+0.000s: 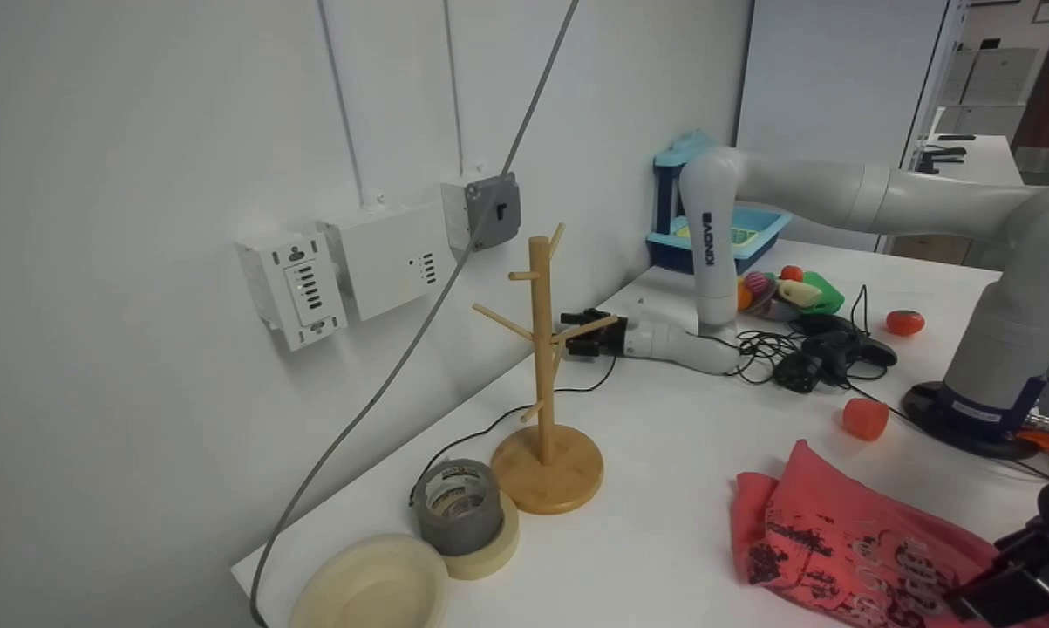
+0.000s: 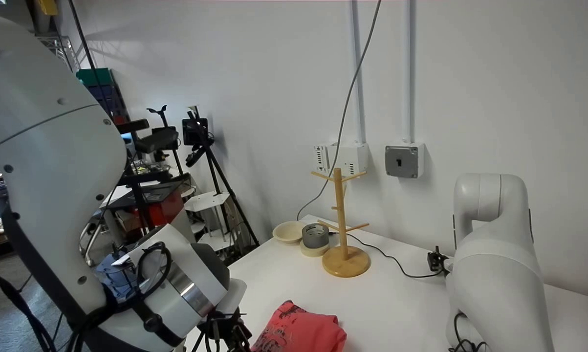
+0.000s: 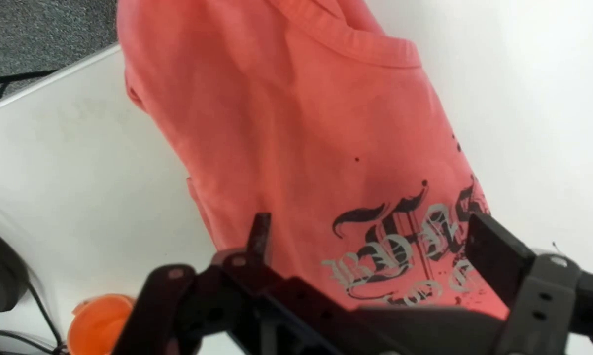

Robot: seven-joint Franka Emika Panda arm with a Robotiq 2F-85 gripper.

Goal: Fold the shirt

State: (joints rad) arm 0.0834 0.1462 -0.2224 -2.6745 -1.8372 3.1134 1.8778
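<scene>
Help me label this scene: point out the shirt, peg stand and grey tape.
Shirt point(image 3: 311, 138), wrist view: plain cloth near its middle.
Peg stand point(image 1: 544, 375), in an exterior view: its upright post.
Grey tape point(image 1: 463, 534), in an exterior view: the roll's outer side.

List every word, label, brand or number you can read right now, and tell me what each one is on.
"KINOVA": on the second arm, in an exterior view.
Shirt: ornate black and grey lettering, too stylized to read with certainty.
Grey tape: marks inside the roll, too blurred to read.
Base label on the second arm: too small to read.
</scene>
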